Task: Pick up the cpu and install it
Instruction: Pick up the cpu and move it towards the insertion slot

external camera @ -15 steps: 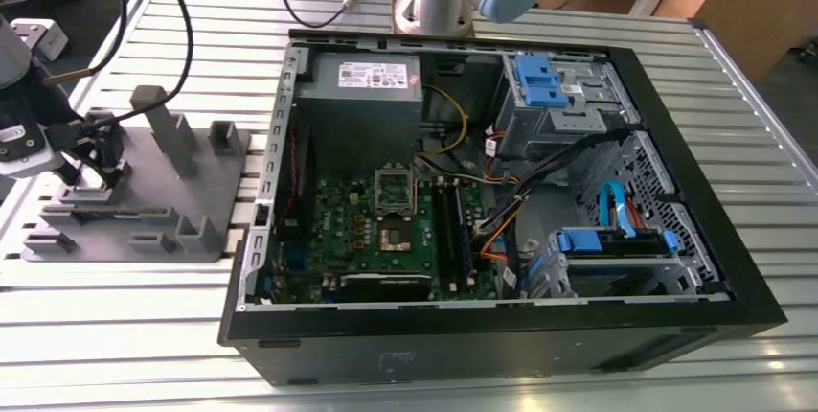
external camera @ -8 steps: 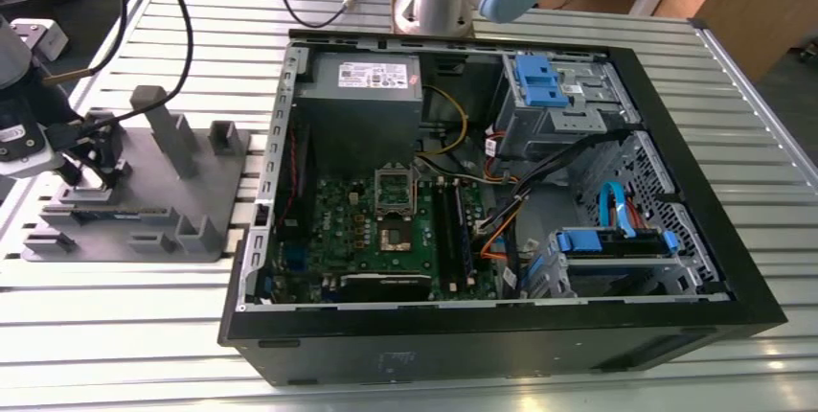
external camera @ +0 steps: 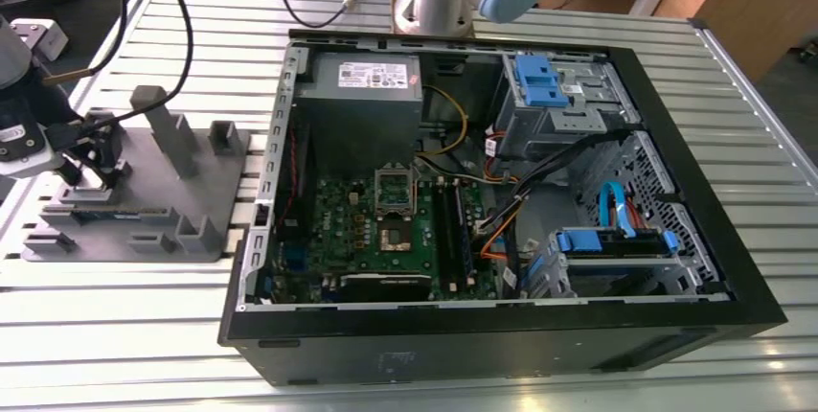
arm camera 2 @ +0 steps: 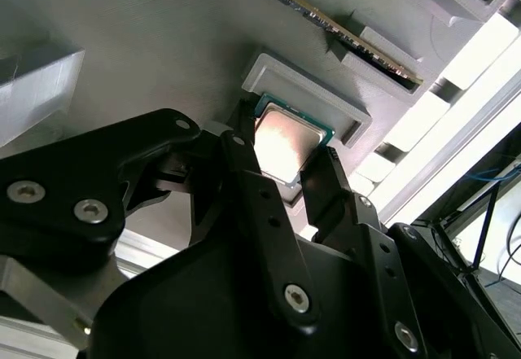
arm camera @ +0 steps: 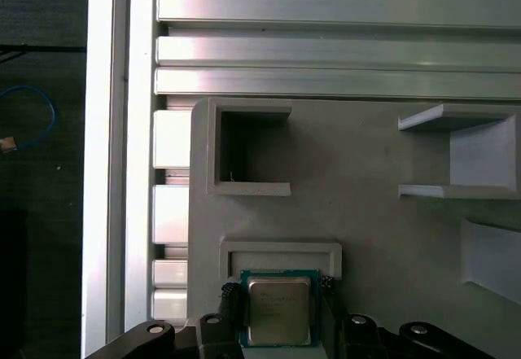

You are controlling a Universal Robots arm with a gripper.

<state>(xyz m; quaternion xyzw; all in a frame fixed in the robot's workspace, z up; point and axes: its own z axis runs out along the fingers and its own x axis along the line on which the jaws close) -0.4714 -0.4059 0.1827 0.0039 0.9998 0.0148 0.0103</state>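
Note:
The cpu (arm camera: pixel 278 314), a small square chip with a shiny metal top and a green edge, sits between my two black fingers in both wrist views. My gripper (arm camera: pixel 278 292) is shut on it, one finger (arm camera 2: pixel 244 159) against each side of the cpu (arm camera 2: pixel 286 135). The chip hangs just over a shallow framed pocket (arm camera 2: pixel 313 90) of the grey tray (external camera: pixel 192 196). In the exterior view my gripper (external camera: pixel 90 171) is low over the tray's left part. The motherboard socket (external camera: pixel 394 209) lies inside the open computer case (external camera: pixel 511 316), well to the exterior view's right of me.
Several upright blocks (external camera: pixel 167 129) stand on the tray close to my gripper. A memory stick (arm camera 2: pixel 326 21) lies in a tray slot. The case holds cables (external camera: pixel 505 220), blue drive bays (external camera: pixel 550 81) and a power supply (external camera: pixel 368 77). Another robot base (external camera: pixel 442 0) stands behind the case.

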